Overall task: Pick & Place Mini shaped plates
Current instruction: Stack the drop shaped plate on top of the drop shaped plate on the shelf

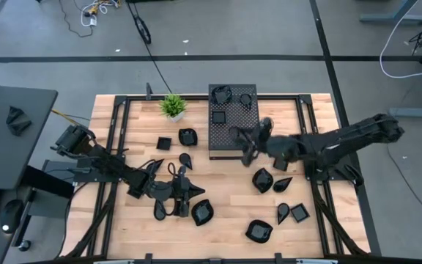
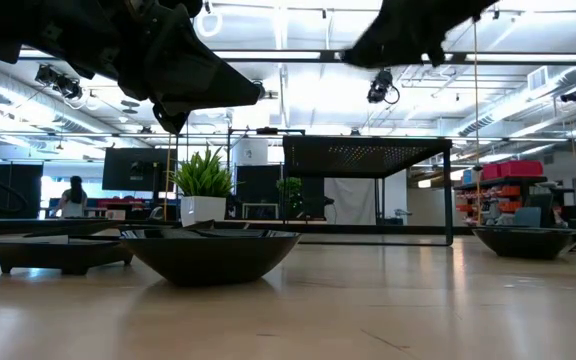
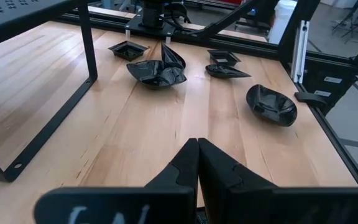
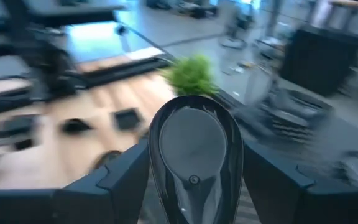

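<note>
From my remote seat, the right gripper (image 4: 194,180) was clamped on a teardrop-shaped mini plate (image 4: 194,149), glossy and black, its rounded end pointing forward between the two dark fingers (image 4: 120,180). In the overhead view that gripper (image 1: 249,143) sat over the near edge of the large black perforated box (image 1: 233,117), but the arm covered the plate there, so I could not make it out from above. The right wrist picture was smeared; behind the plate I could only pick out the green potted plant (image 4: 191,73) and a few dark blobs on the wood. The left gripper (image 3: 197,165) had its fingers pressed together with nothing between them, hovering above the table (image 3: 135,124) towards its front. Ahead of it lay several plates: a folded-looking leaf dish (image 3: 157,70), a small square one (image 3: 128,49), and a rounded one (image 3: 271,104) near the table's edge. In the low view both arms were cut off by the top of the picture, and one shallow dish (image 2: 211,255) loomed large in front, blocking what lay behind it.
</note>
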### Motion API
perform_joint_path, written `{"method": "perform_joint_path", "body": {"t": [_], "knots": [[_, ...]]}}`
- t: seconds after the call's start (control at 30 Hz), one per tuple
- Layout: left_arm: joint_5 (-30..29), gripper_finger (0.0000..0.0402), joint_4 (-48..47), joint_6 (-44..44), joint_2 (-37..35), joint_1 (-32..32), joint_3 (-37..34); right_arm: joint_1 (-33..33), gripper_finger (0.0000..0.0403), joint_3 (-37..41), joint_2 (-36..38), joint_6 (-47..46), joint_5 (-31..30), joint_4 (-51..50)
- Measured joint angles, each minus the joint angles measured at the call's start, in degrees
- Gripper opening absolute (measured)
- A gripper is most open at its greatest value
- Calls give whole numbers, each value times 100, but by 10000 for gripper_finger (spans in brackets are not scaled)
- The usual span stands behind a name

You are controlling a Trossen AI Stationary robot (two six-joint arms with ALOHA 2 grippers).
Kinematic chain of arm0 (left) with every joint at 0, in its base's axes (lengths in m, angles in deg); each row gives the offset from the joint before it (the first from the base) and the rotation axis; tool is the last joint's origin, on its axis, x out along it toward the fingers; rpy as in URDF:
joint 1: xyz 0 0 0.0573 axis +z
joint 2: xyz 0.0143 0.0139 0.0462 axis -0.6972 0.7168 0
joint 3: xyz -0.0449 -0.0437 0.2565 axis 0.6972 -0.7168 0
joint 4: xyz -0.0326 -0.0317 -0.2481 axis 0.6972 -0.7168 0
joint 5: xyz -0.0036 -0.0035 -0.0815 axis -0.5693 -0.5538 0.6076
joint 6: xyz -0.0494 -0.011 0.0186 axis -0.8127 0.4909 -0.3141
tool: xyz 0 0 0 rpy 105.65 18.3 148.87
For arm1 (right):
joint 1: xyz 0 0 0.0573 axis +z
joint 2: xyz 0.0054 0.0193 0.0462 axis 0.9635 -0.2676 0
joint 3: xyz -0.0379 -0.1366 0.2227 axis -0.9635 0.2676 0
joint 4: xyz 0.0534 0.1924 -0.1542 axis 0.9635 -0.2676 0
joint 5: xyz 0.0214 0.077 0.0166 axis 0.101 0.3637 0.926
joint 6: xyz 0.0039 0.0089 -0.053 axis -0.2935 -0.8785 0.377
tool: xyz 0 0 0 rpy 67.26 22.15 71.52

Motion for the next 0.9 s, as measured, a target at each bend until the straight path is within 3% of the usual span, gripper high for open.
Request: {"method": "perform_joint_path", "body": {"t": [0.23,0.47,0.7,0.9], "knots": [[1,14,0,0,1,2,2,-1315,246,1,-5,-771,766,-324],[0,14,0,0,-1,0,0,-2230,246,-311,-151,-1530,1564,-785],[20,14,-33,48,1,0,2,-2765,246,-735,-565,-1436,1415,-1078],[146,14,-35,48,1,0,0,-2905,246,-737,-651,-622,1422,-813]]}}
